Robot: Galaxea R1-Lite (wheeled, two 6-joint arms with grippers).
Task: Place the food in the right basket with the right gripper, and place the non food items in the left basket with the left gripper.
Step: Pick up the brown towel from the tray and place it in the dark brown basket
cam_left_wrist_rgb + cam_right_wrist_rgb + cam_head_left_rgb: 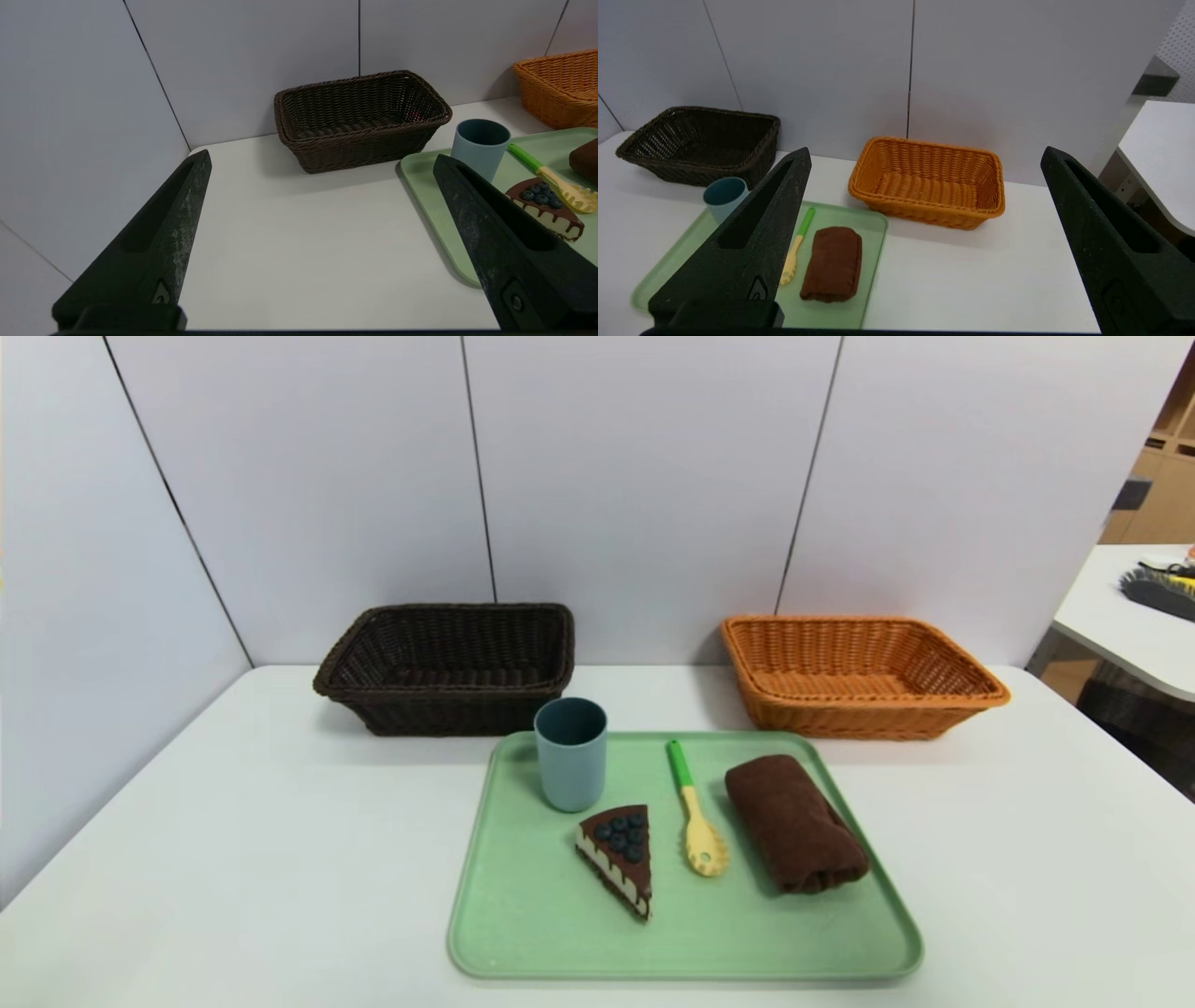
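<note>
On a green tray [523, 933] lie the food, a chocolate cake slice [618, 854], a blue-grey cup [570, 753], a yellow spoon with a green handle [695, 812] and a rolled brown towel [794, 821]. The dark brown left basket [448, 667] and the orange right basket [857, 676] stand empty behind the tray. My left gripper [321, 161] is open, held back over the bare table left of the tray. My right gripper [926, 156] is open too, held back at the right of the tray, facing the orange basket [927, 181]. Neither arm shows in the head view.
Grey wall panels [635, 476] close the table at the back and left. A second white table [1134, 616] with a dark brush stands off to the right. Bare tabletop [233, 859] lies on both sides of the tray.
</note>
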